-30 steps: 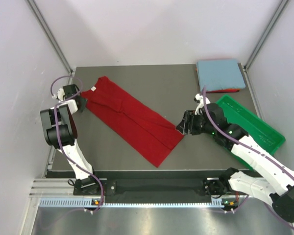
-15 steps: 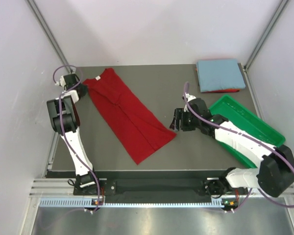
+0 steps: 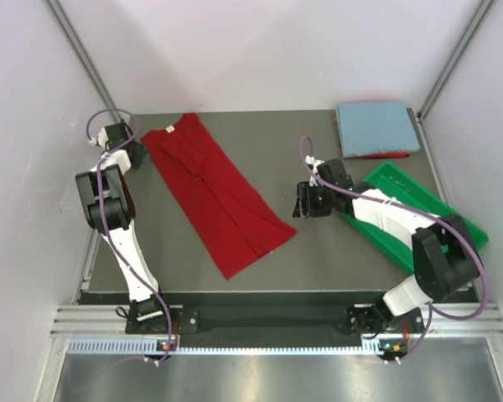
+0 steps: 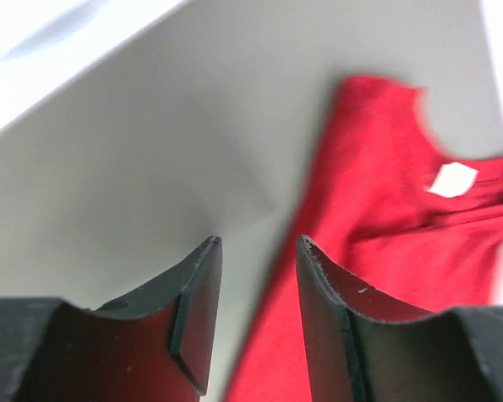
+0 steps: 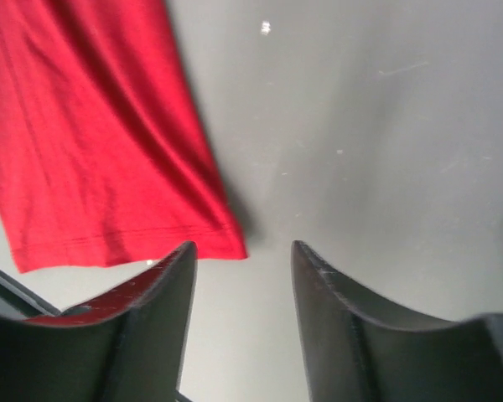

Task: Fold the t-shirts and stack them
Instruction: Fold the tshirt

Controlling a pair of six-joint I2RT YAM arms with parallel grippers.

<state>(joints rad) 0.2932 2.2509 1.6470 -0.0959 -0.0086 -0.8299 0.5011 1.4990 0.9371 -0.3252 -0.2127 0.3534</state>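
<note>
Red cloth is stretching in a long strip across the dark grey surface (image 3: 277,142). The red t-shirt (image 3: 214,197) is lying on a slant with its sides tucked in lengthwise. Its collar and white label (image 4: 453,178) are pointing toward the far left corner, its hem toward the near middle. I'm judging the lengthwise folds done and the crosswise folds not yet made.

The left fingers (image 4: 197,293) are hanging spread apart just beside the collar, gripping nothing. The right fingers (image 5: 172,276) are gaping too, over bare surface just off the hem corner, with nothing between them.

At the far right corner the light blue t-shirt (image 3: 377,126) is sitting neatly folded on a second red t-shirt (image 3: 387,156), which is showing only a thin edge. That pile is looking finished. What's remaining, by my reading, is folding the strip short and carrying it over to the pile.

The green tray (image 3: 444,209) is lying along the right side, partly under the right arm. The surface is looking flat and matte, with faint scuffs. Pale walls (image 3: 260,50) are closing in on three sides, and metal posts (image 3: 84,59) are running up from the far corners.
</note>
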